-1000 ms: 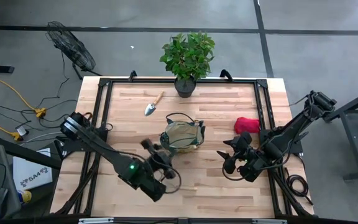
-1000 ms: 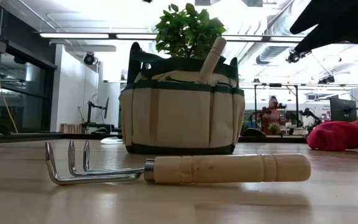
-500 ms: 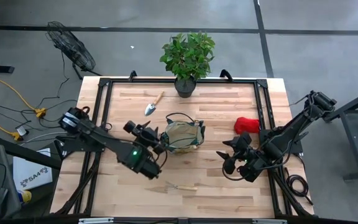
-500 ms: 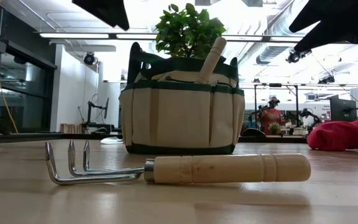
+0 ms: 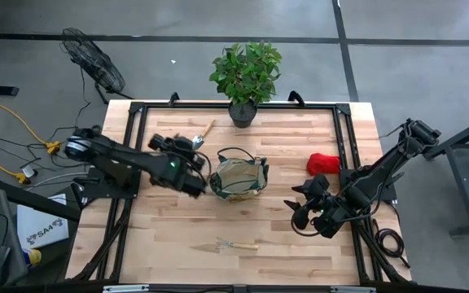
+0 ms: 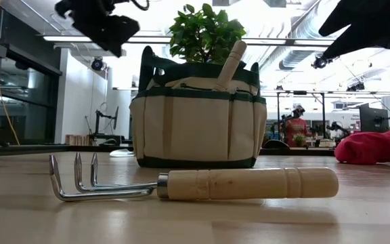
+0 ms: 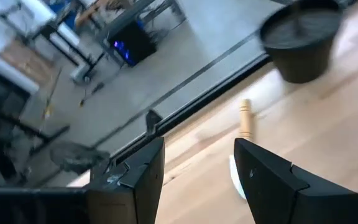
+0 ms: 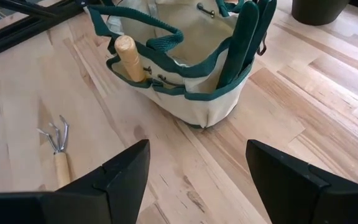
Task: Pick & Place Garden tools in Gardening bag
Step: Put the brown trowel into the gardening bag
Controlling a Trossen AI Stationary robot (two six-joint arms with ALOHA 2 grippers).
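Seen from above, the left gripper (image 5: 163, 144) hangs open and empty over the pale wooden table (image 5: 300, 236), its dark arm reaching in from the left edge. A metal trowel with a wooden handle (image 5: 200, 136) lies just beyond its fingertips, towards the far rail. The round tan fabric gardening bag with dark green trim (image 5: 238, 177) sits just to the right of this gripper. The right gripper (image 5: 302, 203) waits open with nothing held, to the right of the bag; a red soft bundle (image 5: 323, 163) lies just behind it. A wooden-handled metal hand fork (image 5: 230, 243) lies on the near boards, well apart from both grippers. A leafy green plant in a dark pot (image 5: 245, 75) stands at the far edge.

From table height, the hand fork (image 6: 202, 184) lies across the foreground, prongs to the left. The bag (image 6: 198, 122) stands behind it with a wooden handle (image 6: 231, 63) sticking out of its top. The left gripper (image 6: 103, 24) hangs high beside the bag.

The left wrist view shows its two dark fingers (image 7: 266, 180) spread, with the trowel (image 7: 243, 146) on the boards between and beyond them.

The right wrist view shows spread fingers (image 8: 294, 180), the bag (image 8: 185, 74) ahead holding a wooden handle (image 8: 129, 57) and dark green grips (image 8: 244, 34), and the fork (image 8: 58, 149) off to one side.
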